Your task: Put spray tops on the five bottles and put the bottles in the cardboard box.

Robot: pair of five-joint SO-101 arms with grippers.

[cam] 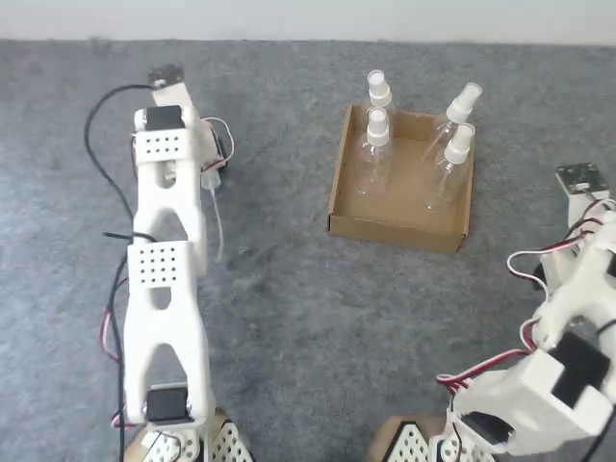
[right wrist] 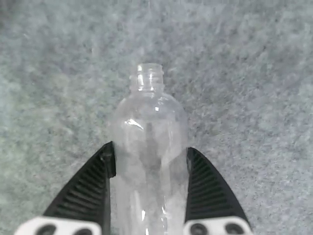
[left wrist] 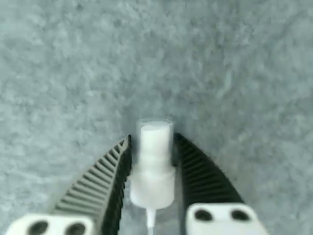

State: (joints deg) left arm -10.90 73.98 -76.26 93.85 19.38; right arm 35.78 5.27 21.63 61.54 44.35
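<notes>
My left gripper (left wrist: 151, 140) is shut on a white spray top (left wrist: 154, 169), whose thin dip tube runs back between the fingers. In the high view this spray top (cam: 212, 181) hangs at the left gripper (cam: 208, 175), left of the box, with its tube (cam: 218, 226) trailing over the carpet. My right gripper (right wrist: 150, 152) is shut on a clear bottle (right wrist: 149, 132) with a bare threaded neck and no top. The cardboard box (cam: 395, 231) stands at the back centre and holds several clear bottles (cam: 373, 154), each upright with a white spray top on.
Grey carpet (cam: 318, 318) covers the whole table. The right arm (cam: 577, 289) stands at the right edge with red and white wires looping around it. The left arm (cam: 168, 260) stretches up the left side, with black cable beside it.
</notes>
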